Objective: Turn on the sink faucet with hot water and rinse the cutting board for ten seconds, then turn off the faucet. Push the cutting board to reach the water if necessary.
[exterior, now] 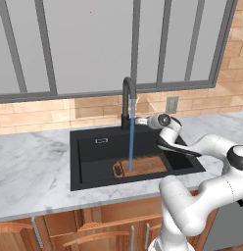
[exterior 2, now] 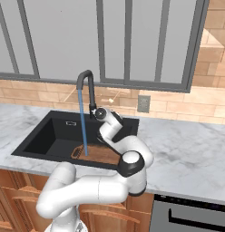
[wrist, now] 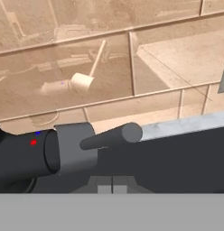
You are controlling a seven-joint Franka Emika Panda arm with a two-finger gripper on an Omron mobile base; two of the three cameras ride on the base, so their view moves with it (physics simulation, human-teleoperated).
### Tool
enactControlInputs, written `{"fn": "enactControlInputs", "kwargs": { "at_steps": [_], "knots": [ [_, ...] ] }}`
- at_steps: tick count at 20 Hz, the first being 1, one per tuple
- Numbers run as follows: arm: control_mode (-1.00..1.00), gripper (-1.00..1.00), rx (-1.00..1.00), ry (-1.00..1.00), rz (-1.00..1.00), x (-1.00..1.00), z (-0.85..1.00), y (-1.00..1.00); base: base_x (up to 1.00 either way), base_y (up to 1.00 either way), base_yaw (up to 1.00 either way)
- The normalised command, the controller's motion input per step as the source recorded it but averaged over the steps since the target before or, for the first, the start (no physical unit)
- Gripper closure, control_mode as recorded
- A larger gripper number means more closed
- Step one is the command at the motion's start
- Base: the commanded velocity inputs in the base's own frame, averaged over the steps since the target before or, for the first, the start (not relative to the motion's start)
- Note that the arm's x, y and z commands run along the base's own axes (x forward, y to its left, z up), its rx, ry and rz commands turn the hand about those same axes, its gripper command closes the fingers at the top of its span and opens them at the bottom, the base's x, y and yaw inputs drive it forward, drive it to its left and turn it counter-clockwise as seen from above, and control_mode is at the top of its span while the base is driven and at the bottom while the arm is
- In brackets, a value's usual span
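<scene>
The water [exterior: 132, 135] is running in a thin blue line from the curved spout of the black faucet [exterior: 127, 100] straight down into the black sink [exterior: 94, 152], and it is landing on the cutting board [exterior: 143, 165]. The board is lying flat on the basin floor toward the front right, with its dark handle end pointing left and the stream striking it just beside that handle. In the right base view the same stream is falling from the spout onto the handle end of the board [exterior 2: 98, 156]. The white arm is reaching over the right side of the basin, and the gripper [exterior: 142, 120] is sitting close by the base of the faucet, just to the right of it. In the hand view its 2 finger tips are pressed together with no gap between them, holding nothing, and the faucet's grey side lever [wrist: 111, 136] is sticking out just above them; whether the tips are touching it cannot be told. Tan brick tiles [wrist: 132, 54] are filling the wall behind, above the marble counter [exterior: 35, 162].
</scene>
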Motion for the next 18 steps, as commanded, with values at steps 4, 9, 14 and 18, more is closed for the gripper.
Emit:
{"fn": "enactControlInputs", "kwargs": {
  "at_steps": [4, 9, 14, 18],
  "knots": [
    [-1.0, 1.0, 0.0, 0.02, 0.02, 0.0, 0.01, 0.0, 0.0, 0.0, 0.0],
    [-1.0, 1.0, 0.0, 0.0, 0.01, 0.0, 0.0, 0.0, 0.0, 0.0, 0.0],
    [-1.0, 1.0, 0.0, 0.0, 0.0, 0.0, 0.0, -0.02, 0.0, 0.0, 0.0],
    [-1.0, 1.0, 0.0, 0.02, 0.0, 0.0, 0.18, -0.2, 0.0, 0.0, 0.0]
  ]
}}
